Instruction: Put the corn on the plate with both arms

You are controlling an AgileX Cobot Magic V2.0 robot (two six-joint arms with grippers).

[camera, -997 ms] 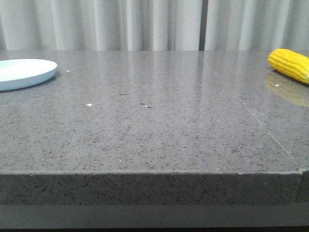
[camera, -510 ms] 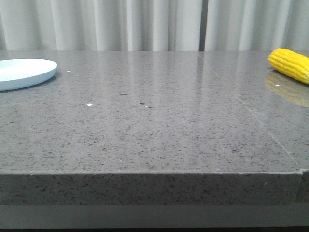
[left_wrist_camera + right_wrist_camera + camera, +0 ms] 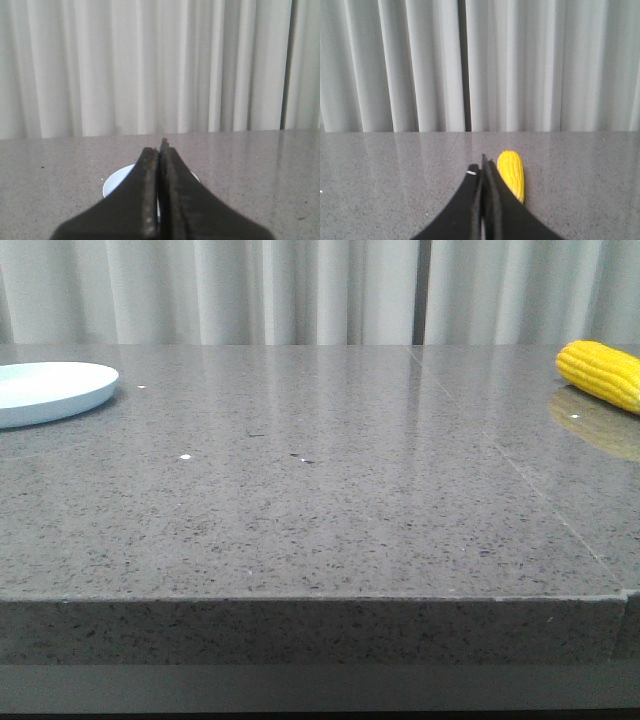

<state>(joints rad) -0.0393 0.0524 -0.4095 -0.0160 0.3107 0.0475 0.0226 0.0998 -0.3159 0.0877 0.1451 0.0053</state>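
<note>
Grey speckled stone tabletop (image 3: 320, 500) runs back to pale pleated curtains (image 3: 300, 290). One corn cob (image 3: 511, 174), bright yellow with rows of kernels, lies flat just beyond and beside the right gripper (image 3: 484, 165), whose fingers are pressed together on nothing. One pale blue-white plate (image 3: 116, 181) sits just past the left gripper (image 3: 161, 150), likewise closed and empty.

The plate (image 3: 50, 390) and corn (image 3: 600, 372) are cut by the front view's edges.
</note>
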